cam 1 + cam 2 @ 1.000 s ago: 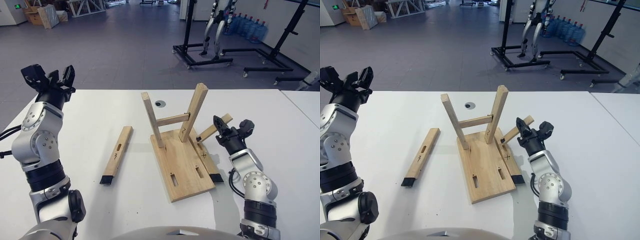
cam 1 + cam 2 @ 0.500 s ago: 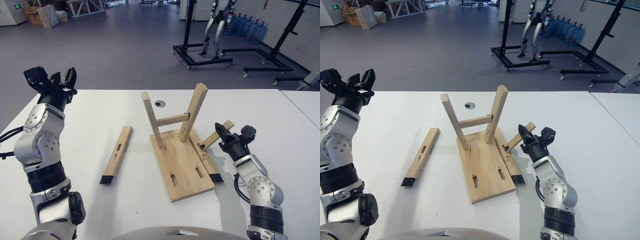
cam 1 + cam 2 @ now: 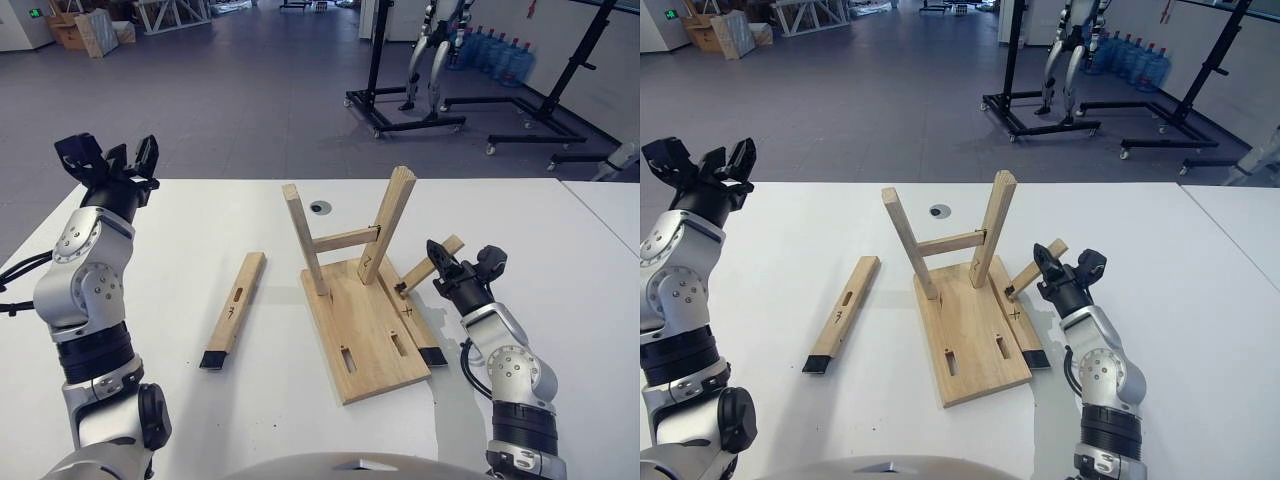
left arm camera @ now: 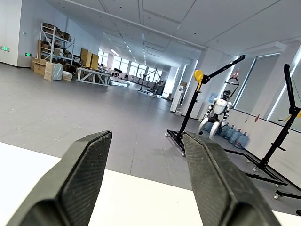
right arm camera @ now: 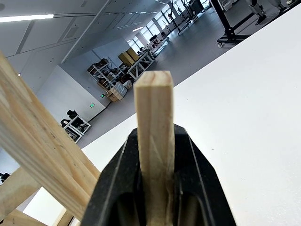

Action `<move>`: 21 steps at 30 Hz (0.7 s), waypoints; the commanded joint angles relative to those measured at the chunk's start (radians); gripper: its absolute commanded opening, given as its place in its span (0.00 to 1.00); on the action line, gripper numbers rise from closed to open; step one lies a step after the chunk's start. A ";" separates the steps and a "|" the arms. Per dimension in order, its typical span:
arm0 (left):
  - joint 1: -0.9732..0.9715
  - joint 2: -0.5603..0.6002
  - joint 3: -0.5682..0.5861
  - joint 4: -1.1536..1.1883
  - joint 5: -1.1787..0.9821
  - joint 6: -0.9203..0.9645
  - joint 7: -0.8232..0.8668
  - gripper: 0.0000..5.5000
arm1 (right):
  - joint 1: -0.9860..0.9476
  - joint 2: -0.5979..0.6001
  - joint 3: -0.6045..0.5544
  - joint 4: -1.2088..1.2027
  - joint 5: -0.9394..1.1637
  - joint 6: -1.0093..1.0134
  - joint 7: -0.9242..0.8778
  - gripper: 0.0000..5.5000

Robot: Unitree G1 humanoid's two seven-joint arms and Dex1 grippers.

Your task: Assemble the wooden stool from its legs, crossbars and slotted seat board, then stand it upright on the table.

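The slotted seat board (image 3: pixel 372 352) lies flat mid-table. Two legs (image 3: pixel 303 240) (image 3: pixel 389 223) stand in its far slots, joined by a crossbar (image 3: pixel 345 240). A third leg (image 3: pixel 235 311) lies loose to the board's left. A fourth leg (image 3: pixel 421 337) with a black foot lies along the board's right edge. My right gripper (image 3: pixel 455 272) is shut on a short crossbar (image 3: pixel 428 266) (image 5: pixel 154 108); the crossbar slants down to the fourth leg. My left gripper (image 3: pixel 108 163) is raised above the table's far left corner, open and empty, its fingers (image 4: pixel 80 183) spread.
A small round hole (image 3: pixel 320 207) sits in the table behind the stool. A second table (image 3: pixel 612 212) adjoins on the right. Black wheeled frames (image 3: pixel 420 110) stand on the floor beyond the far edge. Bare tabletop (image 3: pixel 180 240) lies left of the loose leg.
My right gripper, holding the crossbar, dipped slightly. The left gripper drifted slightly inward. The stool parts stayed put.
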 commanded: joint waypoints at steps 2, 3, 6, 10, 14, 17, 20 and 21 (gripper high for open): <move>-0.002 0.011 -0.008 0.001 0.009 -0.006 -0.003 0.50 | 0.018 0.003 0.006 0.000 -0.018 -0.011 0.010 0.07; -0.002 0.011 -0.009 0.000 0.009 -0.007 -0.003 0.50 | 0.019 0.005 0.007 0.003 -0.021 -0.014 0.012 0.07; -0.005 0.012 -0.012 0.006 0.011 -0.010 -0.005 0.50 | 0.020 0.010 0.014 0.017 -0.036 -0.025 0.020 0.07; -0.007 0.013 -0.018 0.009 0.013 -0.014 -0.007 0.50 | 0.014 0.010 0.024 0.039 -0.057 -0.041 0.029 0.07; -0.008 0.015 -0.026 0.011 0.016 -0.021 -0.012 0.50 | 0.025 0.000 0.053 0.039 -0.099 -0.073 0.039 0.07; -0.009 0.015 -0.030 0.013 0.022 -0.027 -0.013 0.50 | 0.042 -0.019 0.091 0.023 -0.166 -0.115 0.055 0.07; -0.010 0.013 -0.033 0.014 0.028 -0.031 -0.015 0.50 | 0.048 -0.033 0.129 0.017 -0.235 -0.154 0.066 0.07; -0.010 0.012 -0.033 0.013 0.030 -0.032 -0.015 0.50 | 0.049 -0.038 0.140 0.017 -0.254 -0.165 0.069 0.07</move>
